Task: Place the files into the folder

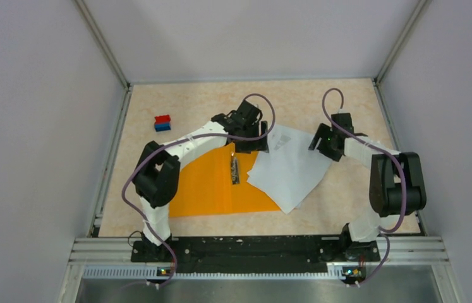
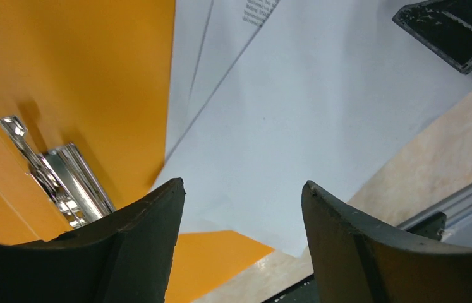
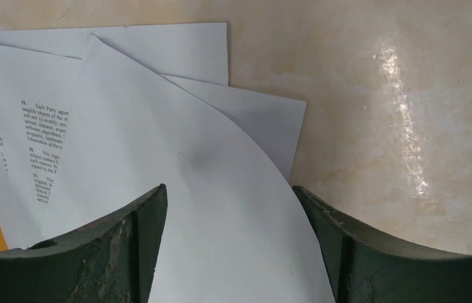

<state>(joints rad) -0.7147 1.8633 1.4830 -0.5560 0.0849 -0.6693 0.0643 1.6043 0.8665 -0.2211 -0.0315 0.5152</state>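
The orange folder point(image 1: 205, 186) lies open and flat on the table, with its metal clip point(image 1: 235, 169) along the middle. The files point(image 1: 290, 167), several white sheets fanned out, lie askew; their left corner overlaps the folder's right half and the rest spreads over the table. My left gripper point(image 1: 251, 144) hovers above the sheets' left edge, near the clip. In the left wrist view it point(image 2: 244, 186) is open over files point(image 2: 296, 95), folder point(image 2: 81, 57) and clip point(image 2: 62, 177). My right gripper point(image 1: 317, 142) is at the sheets' far right corner. It point(image 3: 228, 188) is open over the curled top sheet point(image 3: 157, 139).
A small red-and-blue block point(image 1: 162, 122) sits at the far left of the table. Grey walls and metal rails close the table in on the left, right and back. The arms' base rail point(image 1: 252, 249) runs along the near edge.
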